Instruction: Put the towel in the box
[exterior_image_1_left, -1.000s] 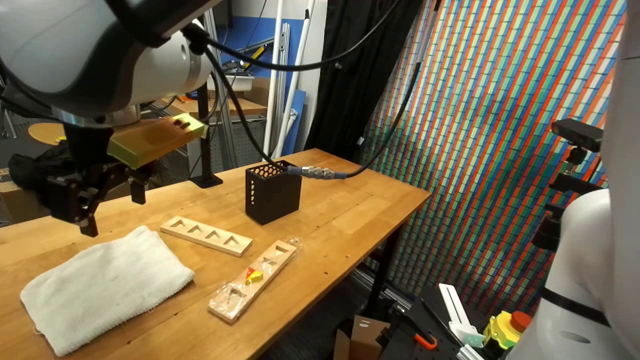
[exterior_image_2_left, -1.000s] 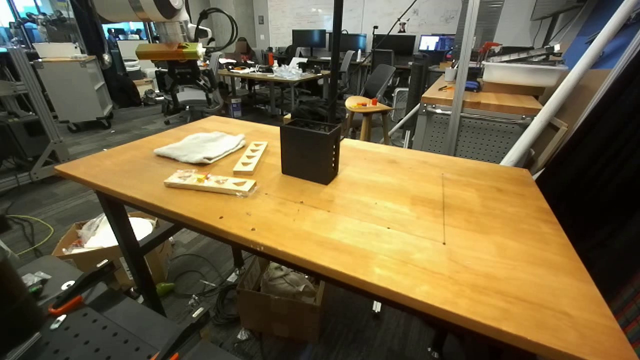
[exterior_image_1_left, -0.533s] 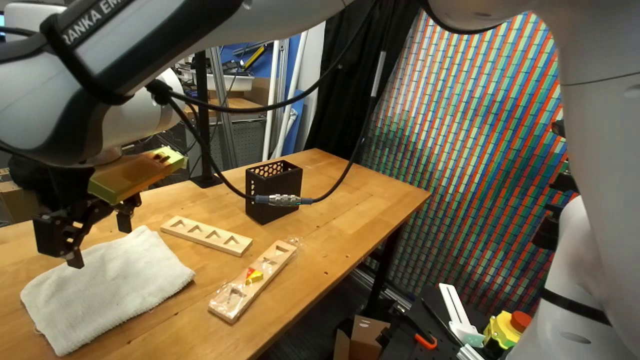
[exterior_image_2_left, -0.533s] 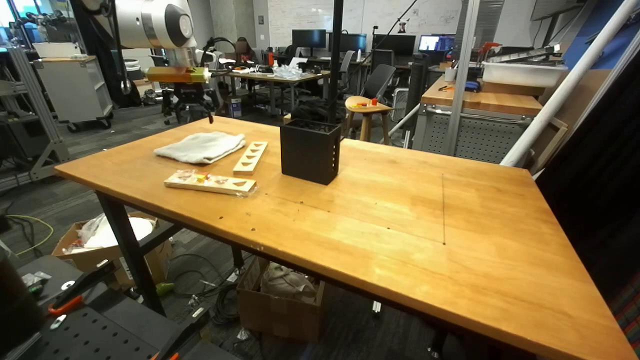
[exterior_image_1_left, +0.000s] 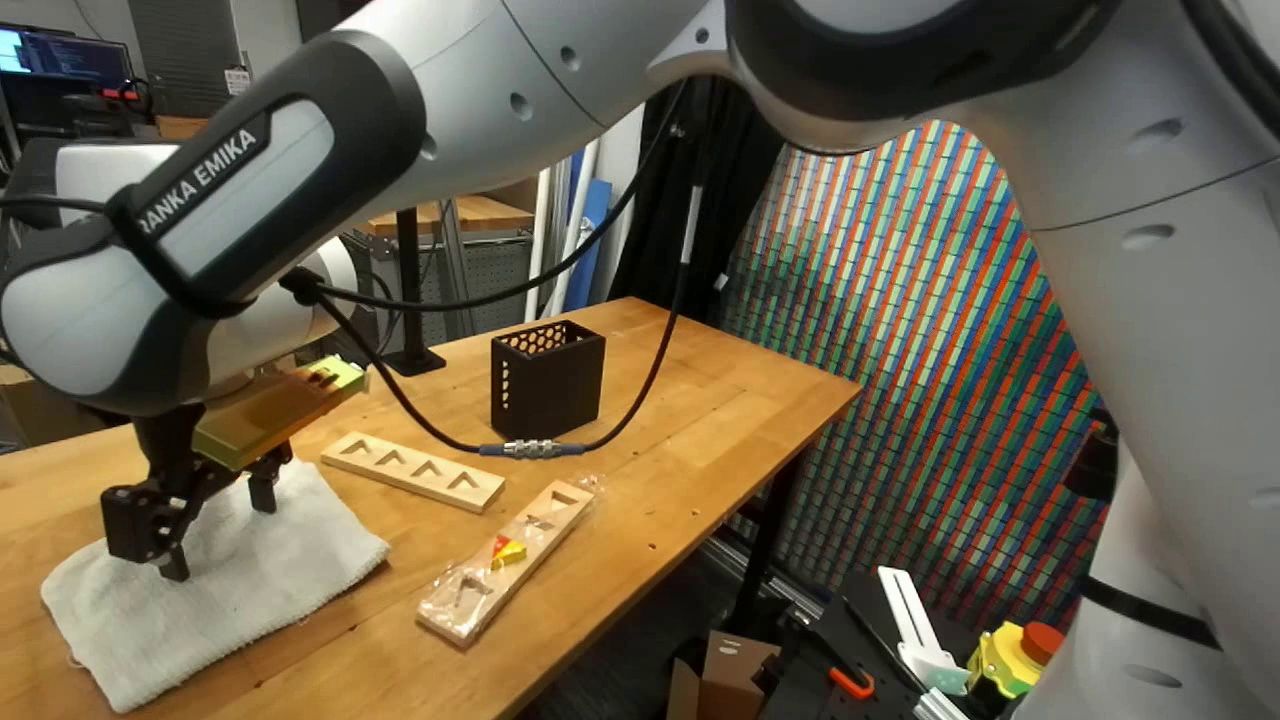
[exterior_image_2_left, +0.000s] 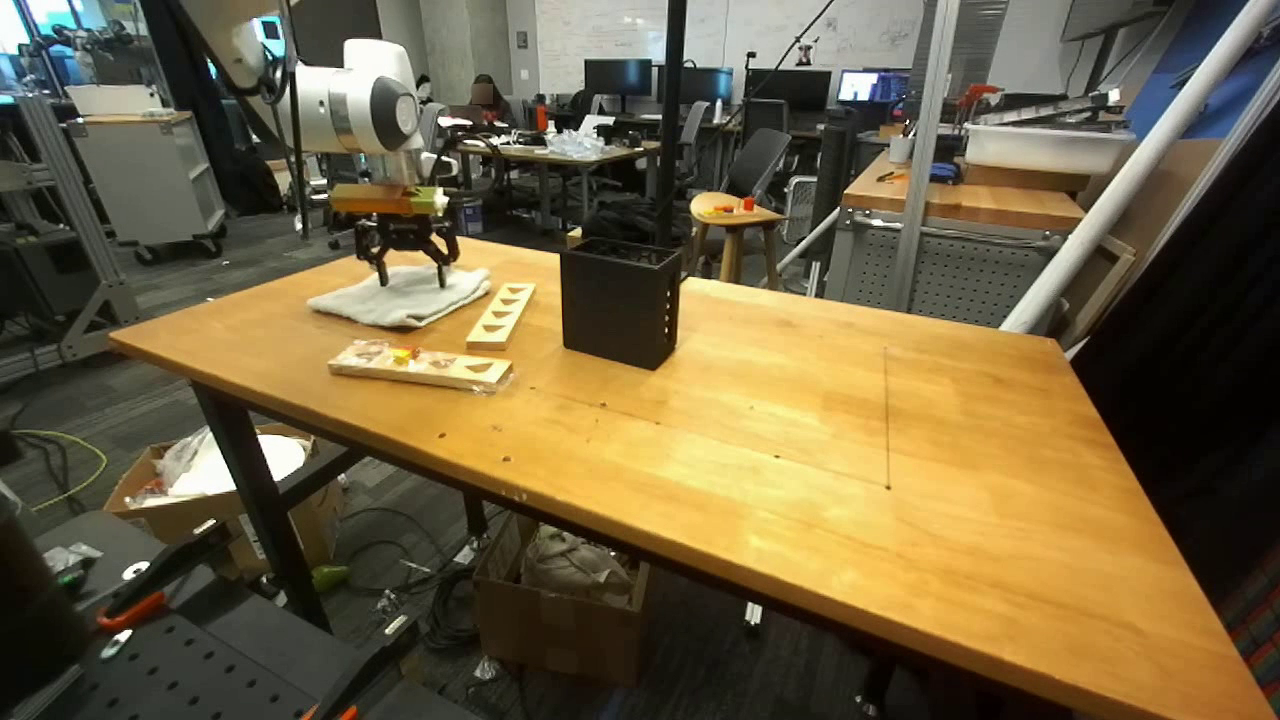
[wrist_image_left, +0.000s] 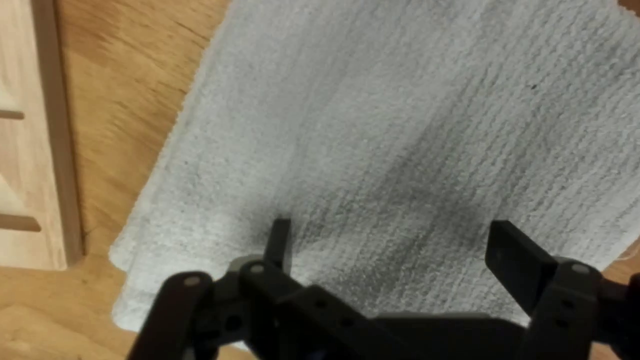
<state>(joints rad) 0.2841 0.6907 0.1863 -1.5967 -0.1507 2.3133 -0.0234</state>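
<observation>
In an exterior view, hangs low with the gripper (exterior_image_1_left: 218, 535) pointing down over the towel (exterior_image_1_left: 240, 595), with 2 fingers (exterior_image_1_left: 263, 492) spread apart and nothing gripped between them. Placed so, most likely, to pinch up a fold from the towel's broad middle instead of hunting for an edge. To be found flat on the table (exterior_image_1_left: 720, 400), well apart from the black box (exterior_image_1_left: 545, 395): not yet lifted, so only at the grasping step, by judgement. Set upright, in the box's case, with mouth upward, presumably to take the towel from above. Overlapped at its bottom edge by a cable connector (exterior_image_1_left: 535, 449), with its inside mostly out of sight.

In an exterior view, shows a bare wooden strip (exterior_image_2_left: 502, 316) between towel and box, and a wrapped wooden strip (exterior_image_2_left: 425, 370) lying crosswise to it. Likely calls for a lift over the bare strip, not a drag. Hard to name the small coloured pieces (exterior_image_2_left: 404, 356), or to see into the box past its front wall.

In the wrist view, looks down on a towel cut off at the top and right edges and hidden at the bottom behind the gripper. Doubled at a corner, so probably folded, with the layer count unclear. Dark around the fingertips; impossible to tell touching from just above.
</observation>
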